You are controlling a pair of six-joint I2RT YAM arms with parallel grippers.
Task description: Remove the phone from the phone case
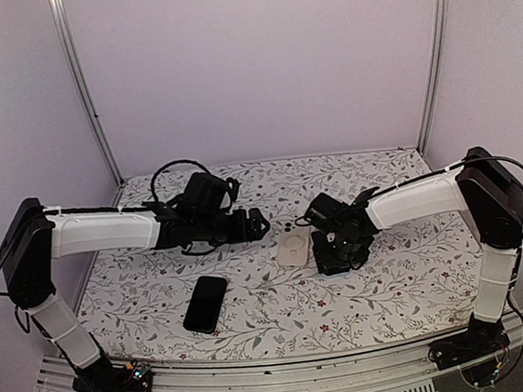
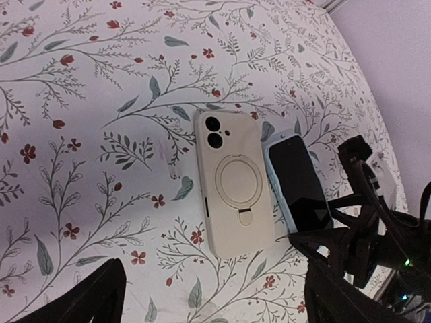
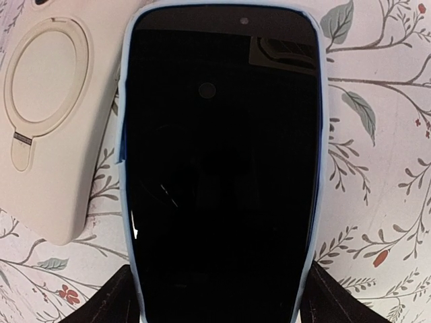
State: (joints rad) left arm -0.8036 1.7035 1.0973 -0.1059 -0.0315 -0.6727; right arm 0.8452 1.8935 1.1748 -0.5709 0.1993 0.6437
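Note:
A phone (image 3: 222,168) with a dark screen lies face up inside a light blue phone case (image 3: 320,168) on the floral cloth. My right gripper (image 3: 222,304) straddles its near end, and both black fingers (image 3: 111,303) press against the case's long sides. The left wrist view shows the same phone (image 2: 296,182) with the right gripper (image 2: 363,242) over its lower end. In the top view the right gripper (image 1: 335,249) hides most of it. My left gripper (image 2: 215,304) hangs open above the cloth, holding nothing, just short of the cream case's near end; in the top view the left gripper (image 1: 257,224) sits left of centre.
A cream case (image 2: 232,192) with a ring stand lies back up, right beside the blue-cased phone; the cream case (image 1: 293,246) sits between the two grippers. A bare black phone (image 1: 205,303) lies nearer the front edge, left of centre. Pale walls enclose the table.

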